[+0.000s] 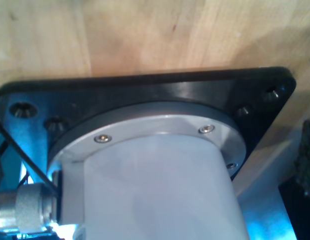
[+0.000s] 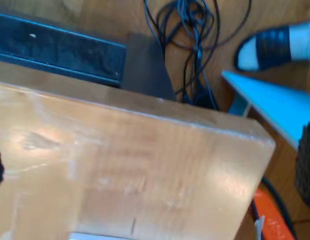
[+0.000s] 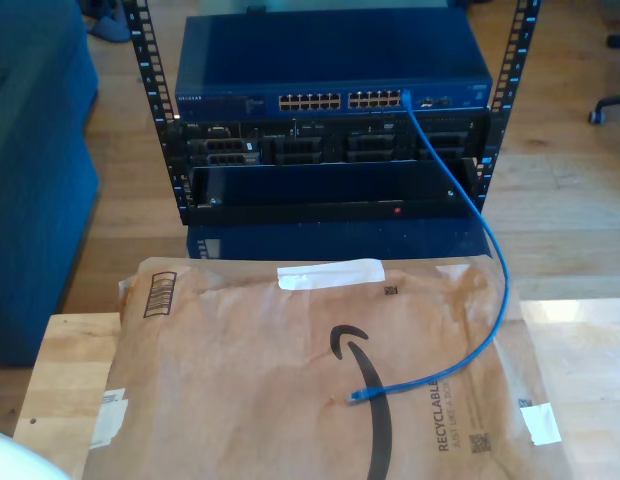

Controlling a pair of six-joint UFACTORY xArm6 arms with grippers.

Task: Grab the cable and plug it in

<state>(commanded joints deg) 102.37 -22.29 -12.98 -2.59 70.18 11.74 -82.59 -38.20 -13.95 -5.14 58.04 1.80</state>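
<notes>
The cable (image 3: 493, 262) is thin and bright blue. In the exterior view one end sits in a port at the right of the blue switch (image 3: 330, 70) in the rack. It hangs down and curves onto a brown paper package (image 3: 320, 380), where its free plug (image 3: 356, 397) lies. My first gripper (image 1: 152, 165) looks at a white arm base (image 1: 160, 190) on a black plate, with a dark ridged finger pad (image 1: 308, 160) at the frame edge. My second gripper (image 2: 152, 167) hangs over a wooden table corner (image 2: 145, 165), its dark pads (image 2: 308, 167) far apart.
The rack (image 3: 330, 150) stands on the wooden floor beyond the table. A blue sofa (image 3: 35, 170) fills the exterior view's left. Below the table corner lie tangled black cables (image 2: 192, 30), a dark box (image 2: 60, 50) and a person's sandalled foot (image 2: 275, 47).
</notes>
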